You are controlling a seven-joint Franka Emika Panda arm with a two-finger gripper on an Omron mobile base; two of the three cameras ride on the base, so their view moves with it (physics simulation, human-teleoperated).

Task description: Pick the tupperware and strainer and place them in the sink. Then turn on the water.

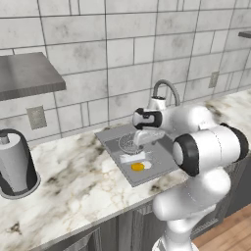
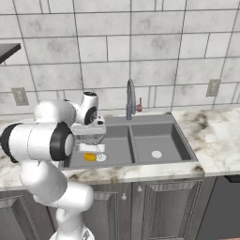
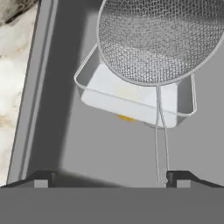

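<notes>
Grey-white tiled wall (image 2: 140, 42) behind, with pale outlets (image 2: 213, 87) set into it. Marbled stone counter (image 1: 73, 181) running along below, dark grey cabinet doors (image 2: 168, 206) underneath. Grey shelf (image 1: 27, 76) jutting from the wall at left. Paper towel roll in a dark holder (image 1: 14, 164) near the counter's edge. Wooden floor (image 1: 230, 233) at lower right.

Marble counter (image 1: 73, 181), pale with brown veining, running along the tiled wall. Set into it, a grey double sink (image 2: 140, 123) with a curved faucet (image 2: 130, 98) at the back rim. On the counter well left of the sink, a paper towel roll (image 1: 13, 164) upright in a dark holder.
</notes>
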